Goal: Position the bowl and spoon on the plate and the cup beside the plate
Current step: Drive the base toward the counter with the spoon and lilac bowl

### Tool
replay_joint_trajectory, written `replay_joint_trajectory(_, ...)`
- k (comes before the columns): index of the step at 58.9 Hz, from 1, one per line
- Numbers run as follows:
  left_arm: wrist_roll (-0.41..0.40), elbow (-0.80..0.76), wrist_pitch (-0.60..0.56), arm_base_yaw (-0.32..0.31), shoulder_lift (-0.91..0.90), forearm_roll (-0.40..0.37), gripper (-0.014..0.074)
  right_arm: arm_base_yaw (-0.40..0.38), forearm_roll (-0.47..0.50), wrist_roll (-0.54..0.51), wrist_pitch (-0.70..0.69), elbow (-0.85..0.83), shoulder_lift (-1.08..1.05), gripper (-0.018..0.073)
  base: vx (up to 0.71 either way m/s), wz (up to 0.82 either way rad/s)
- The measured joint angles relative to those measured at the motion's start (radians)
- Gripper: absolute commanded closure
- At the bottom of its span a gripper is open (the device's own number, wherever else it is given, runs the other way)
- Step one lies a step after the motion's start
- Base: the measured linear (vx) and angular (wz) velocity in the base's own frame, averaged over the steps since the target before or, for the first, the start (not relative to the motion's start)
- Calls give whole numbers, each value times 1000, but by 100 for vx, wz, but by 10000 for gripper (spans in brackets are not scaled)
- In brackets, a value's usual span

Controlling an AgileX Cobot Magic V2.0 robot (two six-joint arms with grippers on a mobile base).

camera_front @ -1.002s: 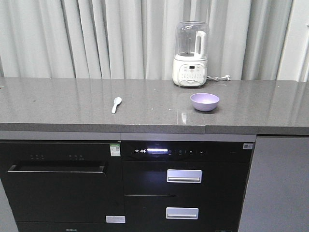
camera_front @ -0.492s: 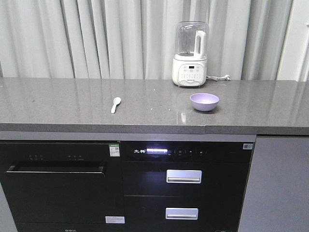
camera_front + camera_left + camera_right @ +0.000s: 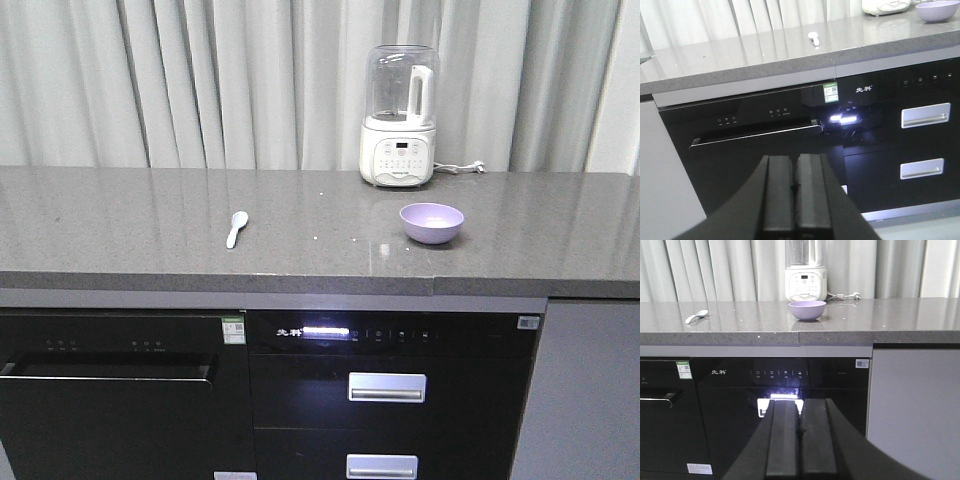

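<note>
A lavender bowl [image 3: 432, 222] sits on the grey countertop [image 3: 150, 225] right of centre, also in the right wrist view as the bowl [image 3: 807, 310] and at the top right of the left wrist view as the bowl [image 3: 937, 10]. A pale spoon [image 3: 237, 228] lies left of centre on the counter; the spoon [image 3: 813, 37] and the spoon [image 3: 696, 316] show in both wrist views. No plate or cup is in view. My left gripper [image 3: 794, 165] and right gripper [image 3: 800, 407] hang shut and empty, a little above the height of the counter top.
A white blender [image 3: 400, 115] with a clear jug stands at the back of the counter, its cord [image 3: 462, 168] trailing right. Below are a black oven [image 3: 110, 390] and drawers with silver handles [image 3: 386, 387]. Grey curtains hang behind.
The front view has shifted: the counter, bowl and blender now sit slightly lower and to the right in frame, as if the base moved. Bowl and spoon keep their places on the counter.
</note>
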Motion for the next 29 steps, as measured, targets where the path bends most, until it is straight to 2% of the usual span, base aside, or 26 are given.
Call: replay_joint_trajectory(29, 0, 0, 0, 0, 0, 0, 603, 0, 0, 0, 0, 0, 0, 568, 27, -4)
